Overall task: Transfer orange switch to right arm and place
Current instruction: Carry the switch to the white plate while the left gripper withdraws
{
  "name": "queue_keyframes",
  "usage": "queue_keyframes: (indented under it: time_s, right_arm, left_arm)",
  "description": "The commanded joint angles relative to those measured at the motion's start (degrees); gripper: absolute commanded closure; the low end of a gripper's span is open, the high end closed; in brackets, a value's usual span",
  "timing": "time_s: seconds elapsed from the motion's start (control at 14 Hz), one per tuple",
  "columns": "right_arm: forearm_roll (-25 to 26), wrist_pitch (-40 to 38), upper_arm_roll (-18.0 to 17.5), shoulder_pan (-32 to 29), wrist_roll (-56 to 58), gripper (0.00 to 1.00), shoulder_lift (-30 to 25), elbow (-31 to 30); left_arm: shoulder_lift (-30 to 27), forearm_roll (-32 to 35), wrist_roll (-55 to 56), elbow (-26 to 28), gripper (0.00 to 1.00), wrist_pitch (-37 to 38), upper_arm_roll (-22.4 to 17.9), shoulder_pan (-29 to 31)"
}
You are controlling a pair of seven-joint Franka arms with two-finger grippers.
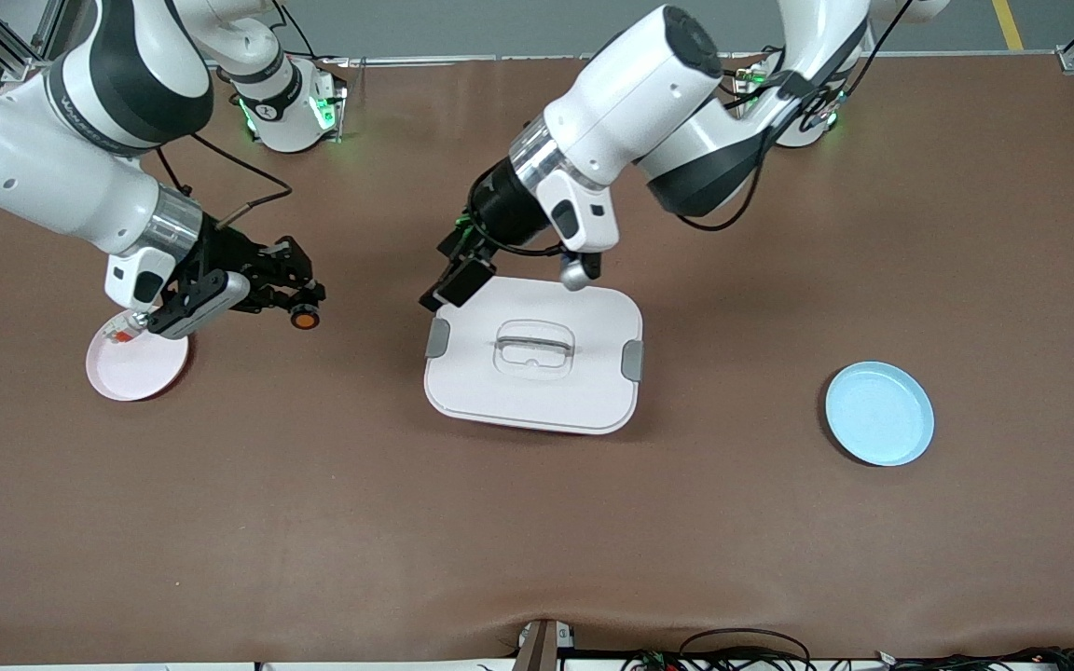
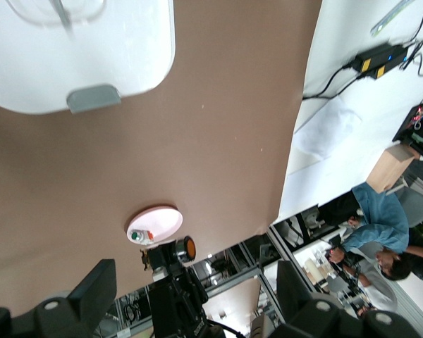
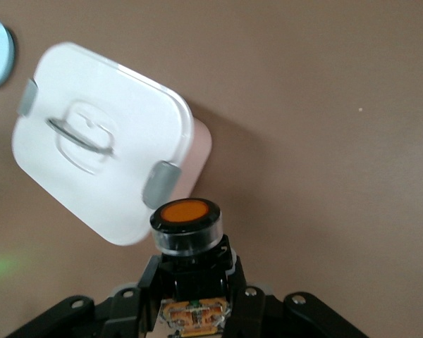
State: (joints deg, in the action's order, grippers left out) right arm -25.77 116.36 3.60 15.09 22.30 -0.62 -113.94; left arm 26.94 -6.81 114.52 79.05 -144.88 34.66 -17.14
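While its round orange face points toward the middle of the surface, the orange switch [image 1: 305, 318] sits clamped in the right hand [image 1: 299, 303], raised above the brown surface [image 1: 537, 522] just beside the pink plate [image 1: 138, 365]. From the right wrist, the fingers [image 3: 229, 292] grip the switch's body with the orange face [image 3: 185, 213] turned outward, toward the white container. On the clock face of the front view, the switch lies at about nine o'clock from the white lidded container [image 1: 534, 356], which rests at the centre of the surface with grey latches at both ends. A small silvery-white part with a red bit [image 1: 124, 329] lies on the pink plate under the right arm's wrist. The left hand [image 1: 448, 280] hangs released, fingers [image 2: 93, 292] spread wide and holding nothing, over the container's corner at about eleven o'clock. Well apart, at roughly three o'clock from the container, a light blue plate [image 1: 879, 414] sits toward the left arm's end of the surface.
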Motion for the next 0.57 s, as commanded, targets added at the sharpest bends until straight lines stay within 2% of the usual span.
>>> queue_keyframes:
  time_s: [0.0,0.21,0.5]
  right_arm:
    - [4.0,-3.2,-0.5,-3.5,11.1,1.0,0.9,1.2]
    - [13.4,-4.8,-0.5,-5.6,18.7,1.0,0.7,1.0]
    - [17.7,-4.6,-0.5,-9.2,31.1,1.0,0.5,0.4]
  left_arm:
    - [-3.5,0.6,-0.4,0.8,0.0,4.2,0.4,2.7]
    - [-4.9,1.4,-1.5,0.8,0.0,7.2,0.4,3.2]
    - [-6.1,1.4,-5.7,0.8,0.0,11.1,0.2,3.3]
